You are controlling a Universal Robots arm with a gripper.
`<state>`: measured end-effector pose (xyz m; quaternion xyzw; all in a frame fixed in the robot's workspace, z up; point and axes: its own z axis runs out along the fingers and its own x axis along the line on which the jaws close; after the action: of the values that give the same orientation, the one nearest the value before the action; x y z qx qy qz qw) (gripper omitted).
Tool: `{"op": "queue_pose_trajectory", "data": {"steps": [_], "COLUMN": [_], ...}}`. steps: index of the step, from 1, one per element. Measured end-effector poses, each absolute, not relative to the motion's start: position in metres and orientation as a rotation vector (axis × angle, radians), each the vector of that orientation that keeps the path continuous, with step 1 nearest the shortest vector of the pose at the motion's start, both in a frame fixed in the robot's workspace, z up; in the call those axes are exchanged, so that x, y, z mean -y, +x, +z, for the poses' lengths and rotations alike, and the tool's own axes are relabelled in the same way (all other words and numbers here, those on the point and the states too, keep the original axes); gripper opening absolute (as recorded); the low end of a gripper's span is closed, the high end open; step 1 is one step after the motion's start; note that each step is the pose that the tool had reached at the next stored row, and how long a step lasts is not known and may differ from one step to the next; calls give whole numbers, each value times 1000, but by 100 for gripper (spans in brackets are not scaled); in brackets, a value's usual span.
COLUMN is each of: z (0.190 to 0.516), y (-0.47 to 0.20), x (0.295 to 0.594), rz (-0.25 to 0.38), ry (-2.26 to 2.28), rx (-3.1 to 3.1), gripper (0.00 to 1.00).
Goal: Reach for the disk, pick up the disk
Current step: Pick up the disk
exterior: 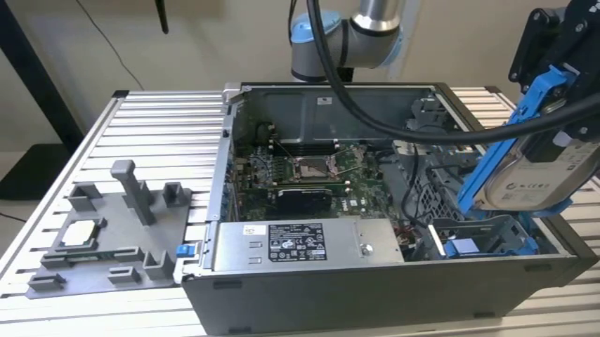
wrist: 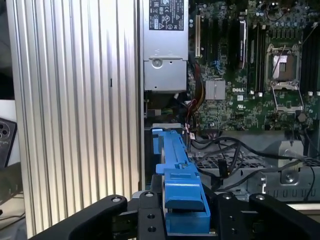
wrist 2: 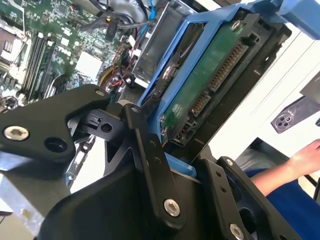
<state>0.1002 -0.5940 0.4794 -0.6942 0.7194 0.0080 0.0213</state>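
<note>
Exterior view, right of the frame, we see the end effector (exterior: 549, 98) clamped on the disk (exterior: 539, 172), lifted clear above the open computer case (exterior: 375, 281), on the worktop (exterior: 150, 133).

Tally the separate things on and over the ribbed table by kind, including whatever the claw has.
Disk: 1, held in the claw above the case
Open computer case: 1
Grey fixture tray: 1
Square silver chip: 1, lying on the tray
Total: 4
</note>
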Motion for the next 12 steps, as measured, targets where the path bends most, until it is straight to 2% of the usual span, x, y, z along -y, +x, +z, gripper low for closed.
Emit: {"op": "queue_pose_trajectory", "data": {"steps": [12], "z": [472], "y": [101], "x": [593], "rz": [23], "ry": [-2151], "rx": [-2229], "gripper": [0]}}
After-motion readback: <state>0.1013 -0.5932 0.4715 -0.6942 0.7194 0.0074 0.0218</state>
